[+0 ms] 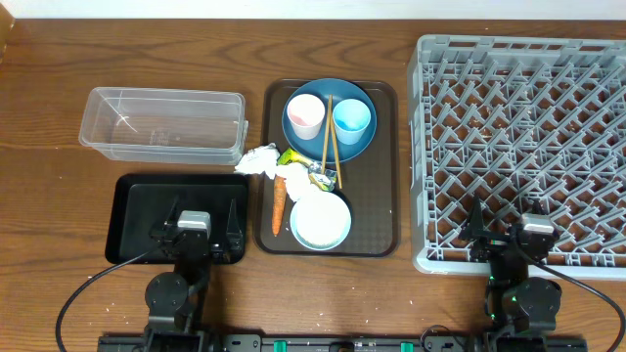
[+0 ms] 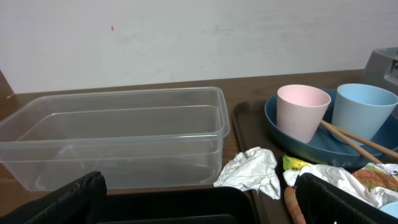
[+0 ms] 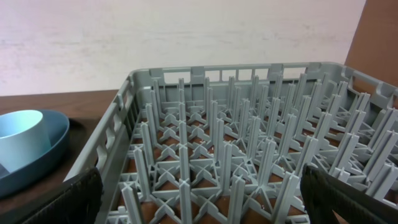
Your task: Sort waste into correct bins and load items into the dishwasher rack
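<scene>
Grey pegged lattice rack (image 1: pixel 518 137), clear box (image 1: pixel 161 122), crumpled white tissue (image 1: pixel 258 161)

A brown wooden table (image 1: pixel 49 98) carries four things directly. The dark brown serving tray (image 1: pixel 379 196) lies near its middle. Just left of that tray sit two containers: a clear plastic box (image 1: pixel 161 124) beside its far half and a shallow black tray (image 1: pixel 132 210) beside its near half. Just right of the serving tray stands the grey lattice rack (image 1: pixel 528 127), the largest of the four.
</scene>
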